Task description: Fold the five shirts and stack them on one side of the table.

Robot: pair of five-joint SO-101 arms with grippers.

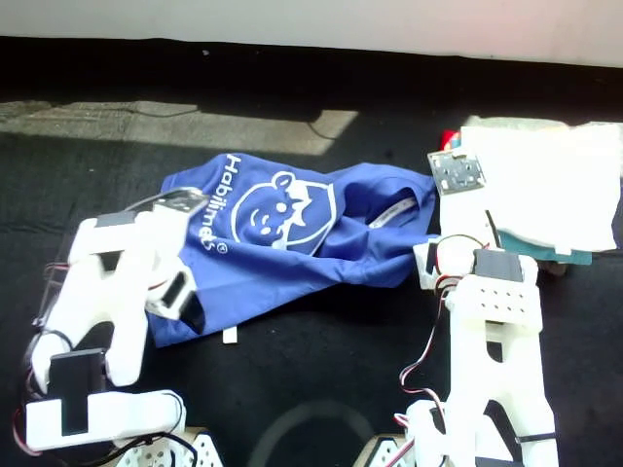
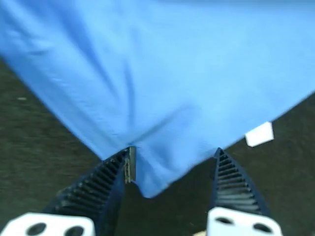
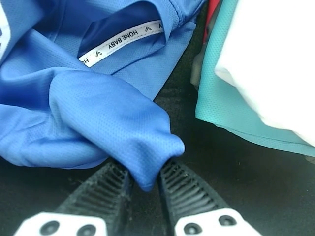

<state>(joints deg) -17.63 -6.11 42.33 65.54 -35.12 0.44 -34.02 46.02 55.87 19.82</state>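
A blue shirt [image 1: 292,233] with a white cartoon print lies spread and rumpled across the middle of the black table [image 1: 321,379]. My left gripper [image 1: 178,292] is at the shirt's near left corner. In the left wrist view that gripper [image 2: 173,152] is open, and the corner of the blue shirt [image 2: 162,88] lies between its fingers. My right gripper [image 1: 428,255] is at the shirt's right end, near the collar. In its own view the right gripper [image 3: 143,169] is shut on a bunched fold of the blue shirt [image 3: 108,113], close to the neck label [image 3: 123,42].
A pile of shirts sits at the right side: a white shirt [image 1: 545,185] on top, a teal one [image 1: 560,255] under it, and a bit of red [image 1: 450,137] behind. The teal shirt [image 3: 221,93] lies close beside my right gripper. A small white tag [image 2: 259,133] lies by the blue hem.
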